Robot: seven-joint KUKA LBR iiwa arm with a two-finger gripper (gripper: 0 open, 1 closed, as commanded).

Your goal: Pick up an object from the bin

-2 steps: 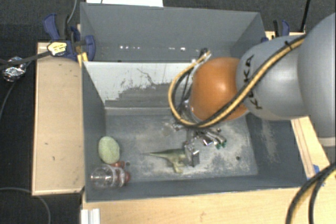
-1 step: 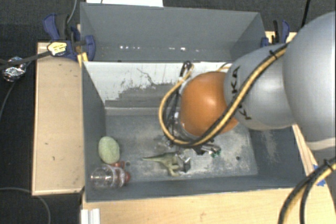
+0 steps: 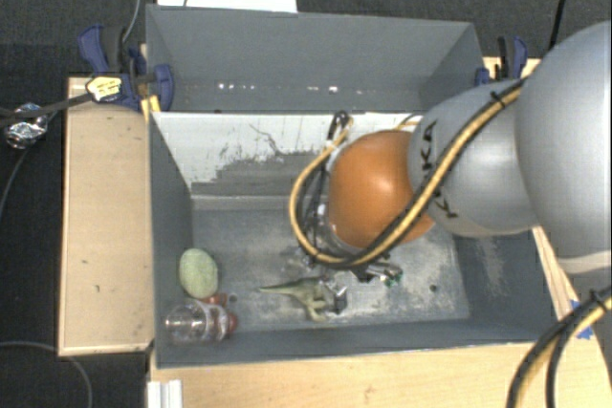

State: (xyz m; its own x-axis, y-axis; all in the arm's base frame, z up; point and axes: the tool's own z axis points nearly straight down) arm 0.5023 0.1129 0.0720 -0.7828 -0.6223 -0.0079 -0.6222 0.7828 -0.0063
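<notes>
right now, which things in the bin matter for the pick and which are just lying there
In play: green toy dinosaur, front middle, closest to the arm's wrist.
Lying about: pale green egg and clear bottle, front left corner.

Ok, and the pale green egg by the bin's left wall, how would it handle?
The egg looks smooth and rounded, so it would probably roll when nudged and might slip out of a pinch. It lies right by the clear bottle, which may block it there.

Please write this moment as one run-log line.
gripper: low, beside green toy dinosaur | dinosaur: lying on bin floor | left corner: pale green egg, clear bottle
</notes>
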